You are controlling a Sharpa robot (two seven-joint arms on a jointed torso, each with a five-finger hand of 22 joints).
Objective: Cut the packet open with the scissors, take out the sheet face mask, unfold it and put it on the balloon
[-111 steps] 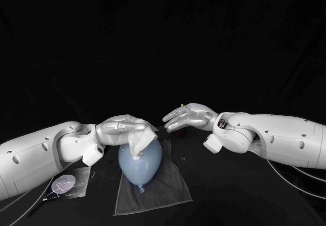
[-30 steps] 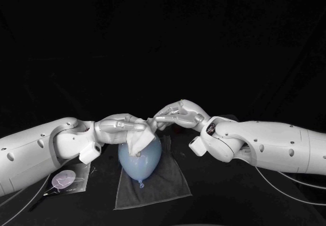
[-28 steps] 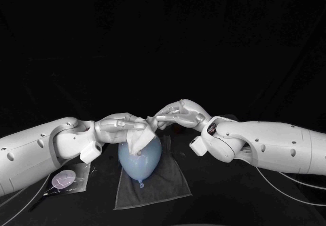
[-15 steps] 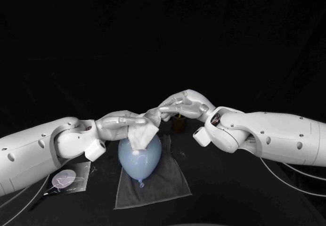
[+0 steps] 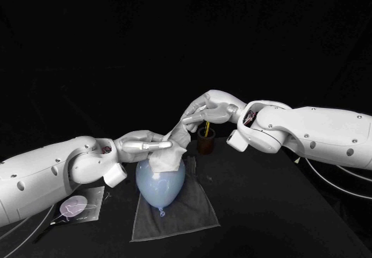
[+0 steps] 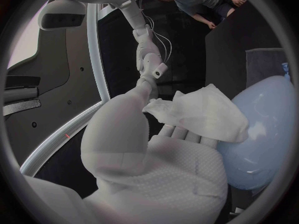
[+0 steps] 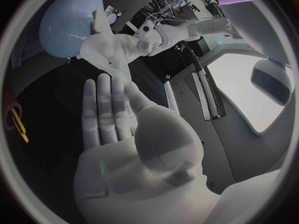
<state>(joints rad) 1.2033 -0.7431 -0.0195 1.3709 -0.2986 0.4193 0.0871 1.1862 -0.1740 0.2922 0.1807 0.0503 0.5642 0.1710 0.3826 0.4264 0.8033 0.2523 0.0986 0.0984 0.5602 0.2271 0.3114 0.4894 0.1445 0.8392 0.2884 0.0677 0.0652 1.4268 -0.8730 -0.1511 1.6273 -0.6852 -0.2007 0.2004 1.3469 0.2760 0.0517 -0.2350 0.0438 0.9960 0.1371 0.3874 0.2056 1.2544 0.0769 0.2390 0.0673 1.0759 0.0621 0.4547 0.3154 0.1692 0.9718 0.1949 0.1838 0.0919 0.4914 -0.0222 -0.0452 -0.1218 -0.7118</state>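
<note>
1. The sheet face mask (image 5: 175,144) is partly bunched and stretched between both hands. Its lower end is draped over the fat end of the balloon (image 5: 161,185).
2. The left hand (image 5: 143,148) is releasing the lower bunch just above the balloon.
3. The right hand (image 5: 208,110) pinches the top corner, held higher.
4. The balloon lies on a grey cloth (image 5: 186,217).
5. The packet (image 5: 76,207) lies flat near the left arm.
6. A brown cup (image 5: 205,145) behind the balloon holds something yellow, probably the scissors (image 5: 206,130).

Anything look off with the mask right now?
The mask is bunched, not spread: the left hand is releasing one end over the balloon, the right hand pinches the other end higher. Nothing else stands out.
</note>
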